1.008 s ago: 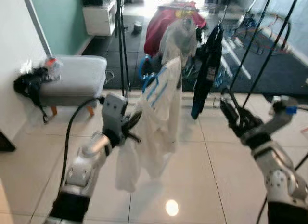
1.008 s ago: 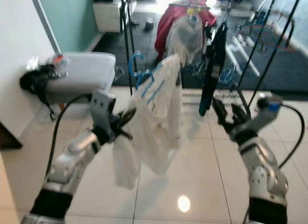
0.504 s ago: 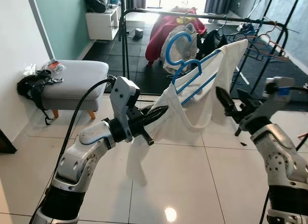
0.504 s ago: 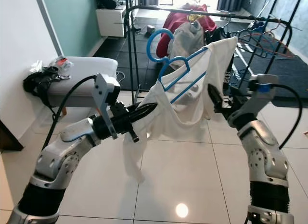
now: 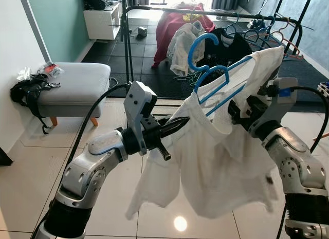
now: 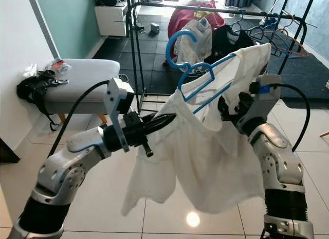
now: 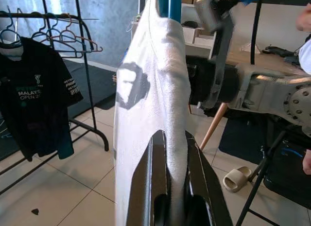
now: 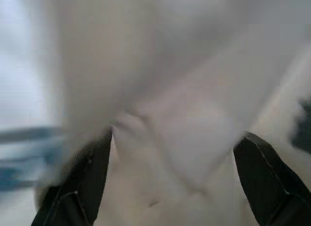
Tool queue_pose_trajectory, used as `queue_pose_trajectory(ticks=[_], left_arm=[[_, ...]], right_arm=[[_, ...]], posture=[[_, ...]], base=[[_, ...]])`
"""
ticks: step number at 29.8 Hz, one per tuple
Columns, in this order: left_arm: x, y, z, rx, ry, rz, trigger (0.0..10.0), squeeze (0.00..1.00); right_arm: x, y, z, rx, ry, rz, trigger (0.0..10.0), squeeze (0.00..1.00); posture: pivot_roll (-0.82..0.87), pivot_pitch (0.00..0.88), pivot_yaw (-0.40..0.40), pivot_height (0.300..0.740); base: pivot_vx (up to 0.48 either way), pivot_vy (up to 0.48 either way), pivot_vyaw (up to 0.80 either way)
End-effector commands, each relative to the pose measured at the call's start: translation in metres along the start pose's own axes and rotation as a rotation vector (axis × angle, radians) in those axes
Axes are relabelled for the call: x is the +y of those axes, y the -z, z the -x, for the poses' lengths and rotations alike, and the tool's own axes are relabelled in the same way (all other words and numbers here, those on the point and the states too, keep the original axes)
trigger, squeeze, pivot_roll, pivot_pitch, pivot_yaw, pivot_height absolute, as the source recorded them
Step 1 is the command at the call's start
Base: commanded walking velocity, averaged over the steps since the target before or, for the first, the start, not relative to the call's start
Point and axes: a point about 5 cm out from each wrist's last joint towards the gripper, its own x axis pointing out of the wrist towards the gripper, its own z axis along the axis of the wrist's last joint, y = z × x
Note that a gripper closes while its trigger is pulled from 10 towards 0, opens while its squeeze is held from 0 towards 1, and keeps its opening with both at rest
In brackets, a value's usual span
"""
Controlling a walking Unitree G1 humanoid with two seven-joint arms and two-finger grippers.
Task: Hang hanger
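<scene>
Pale floor tiles (image 5: 31, 162) give way to a dark mat where a black clothes rack (image 5: 125, 38) stands hung with garments, among them a red one (image 5: 172, 23) and a black T-shirt (image 7: 36, 102); a grey padded bench (image 5: 72, 87) sits against the white wall on the robot's left, with a black bag (image 5: 25, 90) draped over its end.

Before the rack, the humanoid holds up a white shirt (image 5: 216, 157) on a blue hanger (image 5: 208, 74), whose hook rises free above the collar, short of the rail. The left gripper (image 5: 180, 124) reaches across from the left, its two black fingers (image 7: 146, 182) pinched tight on a fold of the shirt's cloth at the shoulder, as the left wrist view shows. The right gripper (image 8: 175, 187) presses against the shirt from the opposite side, just below the hanger's far arm; its fingers (image 8: 265, 182) stand spread wide apart with white fabric bulging between them, and the right wrist view is blurred. The shirt hangs slack between the two arms, its hem well above the tiles, a dark patch showing on the fabric near the right forearm (image 5: 295, 167).
</scene>
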Motion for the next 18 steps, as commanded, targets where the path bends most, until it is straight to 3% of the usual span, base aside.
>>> queue_pose_trajectory(ticks=[1, 8, 18], left_arm=[[-0.004, -0.008, -0.004, -0.03, 0.022, -0.028, 10.0, 0.0], [0.011, -0.005, -0.003, -0.006, -0.104, -0.051, 10.0, 0.0], [0.008, -0.006, -0.008, -0.014, -0.088, -0.046, 10.0, 0.0]], right_arm=[[0.006, -0.006, 0.004, -0.029, -0.061, -0.032, 10.0, 0.0], [-0.004, -0.005, 0.03, 0.007, -0.051, -0.035, 10.0, 0.0], [-0.013, 0.002, 0.043, 0.051, 0.024, -0.025, 10.0, 0.0]], posture=[[-0.06, 0.091, -0.047, 0.74], [-0.07, 0.087, -0.043, 0.74], [-0.08, 0.081, -0.035, 0.74]], base=[[0.0, 0.0, 0.0], [0.0, 0.0, 0.0], [0.0, 0.0, 0.0]])
